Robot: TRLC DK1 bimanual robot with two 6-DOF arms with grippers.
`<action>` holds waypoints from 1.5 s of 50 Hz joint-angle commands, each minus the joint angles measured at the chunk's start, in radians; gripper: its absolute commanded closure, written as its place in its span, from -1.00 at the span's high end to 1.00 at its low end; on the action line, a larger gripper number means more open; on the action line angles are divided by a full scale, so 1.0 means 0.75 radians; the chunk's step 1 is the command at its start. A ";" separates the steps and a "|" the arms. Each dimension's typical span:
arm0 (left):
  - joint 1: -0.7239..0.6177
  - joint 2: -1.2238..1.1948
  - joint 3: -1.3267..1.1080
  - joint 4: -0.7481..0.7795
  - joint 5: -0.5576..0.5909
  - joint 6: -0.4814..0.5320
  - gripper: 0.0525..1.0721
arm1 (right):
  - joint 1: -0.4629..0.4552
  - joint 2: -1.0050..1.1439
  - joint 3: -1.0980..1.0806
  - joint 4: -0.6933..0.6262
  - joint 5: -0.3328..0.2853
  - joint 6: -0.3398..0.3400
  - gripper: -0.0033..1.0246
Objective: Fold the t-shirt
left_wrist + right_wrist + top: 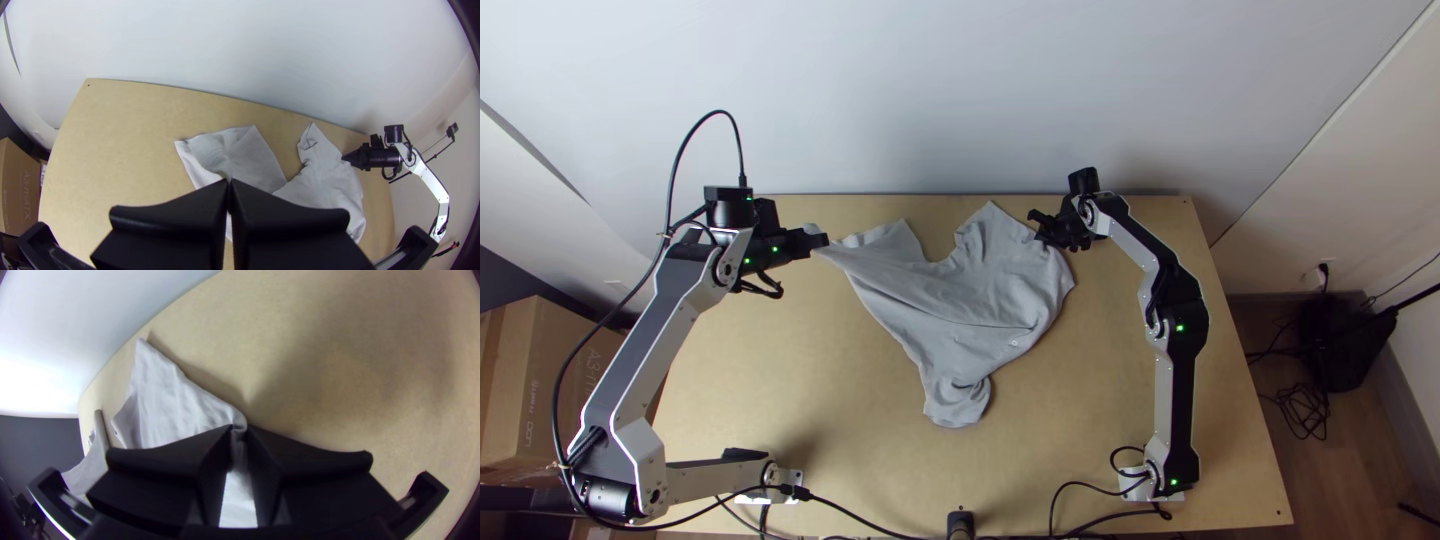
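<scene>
Jaws of the left gripper [822, 240], upper left of frame, are pinching a narrow end of the grey t-shirt [980, 300]. Jaws of the right gripper [240, 432] are clamped too, w/ a bit of the shirt's edge btwn them; from where I stand, that grip sits upper right of ctr.

Prob. both hold the cloth so it can be drawn taut across & squared up before a proper fold: one grip at each side gives control of the upper edge, w/ the rest left to trail on the light wooden table [780, 400]. Looks like early prep, b/c no neat fold shows. Next move likely needs both arms level & apart; a small pinch could slip if pulled hard.

Shirt lies mid-frame, roughly a lopsided triangle. It's stretched thin toward the left gripper, w/ soft creases slanting down from there. Upper edge has a deep dip btwn two pointed bits; the right part is broader & rumpled, its outer side rounded. Bottom narrows to a bunched, blunt lobe just below ctr. I can't tell for sure which bits are sleeves, hem or neck.
</scene>
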 commanded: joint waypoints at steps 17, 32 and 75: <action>0.267 -0.027 0.094 -0.001 -0.030 0.050 -0.95 | -0.118 -0.744 -0.364 -0.026 0.001 -0.087 -0.95; 0.365 -0.021 0.235 -0.011 -0.122 0.083 -0.95 | -0.140 -1.200 -0.327 -0.059 0.109 -0.152 -0.95; 0.431 -0.440 0.833 0.169 -0.132 0.067 -0.95 | -0.038 -1.552 0.299 0.029 0.306 -0.163 -0.95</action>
